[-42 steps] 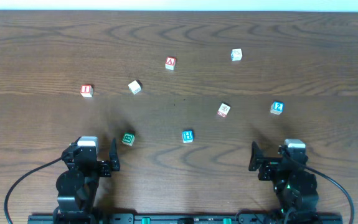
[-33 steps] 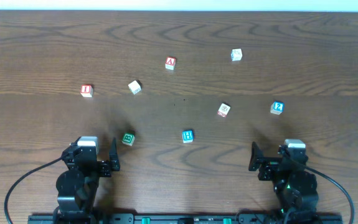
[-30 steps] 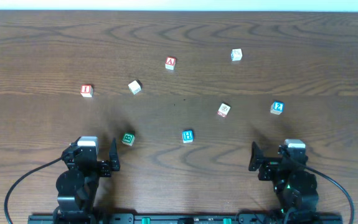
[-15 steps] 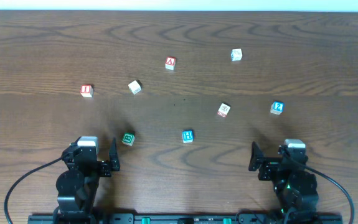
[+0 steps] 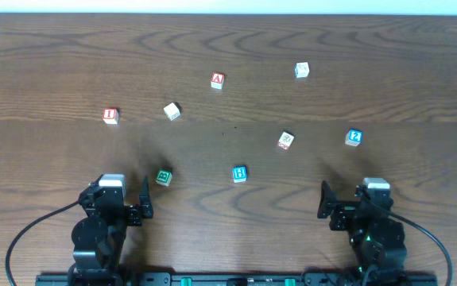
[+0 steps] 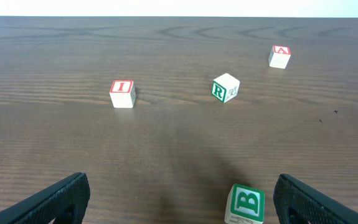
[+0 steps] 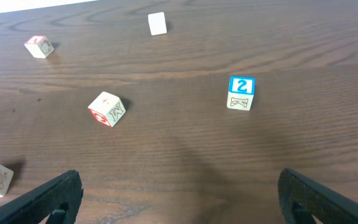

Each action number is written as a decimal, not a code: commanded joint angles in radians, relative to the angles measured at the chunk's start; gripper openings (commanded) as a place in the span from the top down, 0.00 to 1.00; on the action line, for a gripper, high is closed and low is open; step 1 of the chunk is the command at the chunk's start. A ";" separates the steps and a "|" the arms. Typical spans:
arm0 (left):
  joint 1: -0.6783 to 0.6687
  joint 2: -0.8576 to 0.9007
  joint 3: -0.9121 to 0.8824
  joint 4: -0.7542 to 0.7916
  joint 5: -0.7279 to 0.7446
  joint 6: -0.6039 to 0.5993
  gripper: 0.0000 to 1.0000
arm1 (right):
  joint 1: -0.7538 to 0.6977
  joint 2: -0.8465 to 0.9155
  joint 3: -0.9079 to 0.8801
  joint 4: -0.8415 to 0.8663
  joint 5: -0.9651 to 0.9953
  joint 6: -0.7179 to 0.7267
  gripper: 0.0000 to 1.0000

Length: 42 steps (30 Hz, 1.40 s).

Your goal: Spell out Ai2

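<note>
Hands stand wide apart and empty, left hand (image 6: 182, 190) and right hand (image 7: 179, 183) alike, touching nothing.

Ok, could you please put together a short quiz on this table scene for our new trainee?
1. True or false: the left gripper holds a cube.
2. Of these cubes, which lies nearest the right gripper? A) blue 2 cube B) red A cube C) red I cube
3. Fill in: the green-framed cube just ahead of the left gripper shows the letter ___.
Key: 1 false; 2 A; 3 B.
</note>
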 commanded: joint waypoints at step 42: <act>-0.002 0.187 0.018 0.186 -0.278 0.010 0.05 | -0.009 -0.011 -0.003 0.000 -0.001 -0.014 0.01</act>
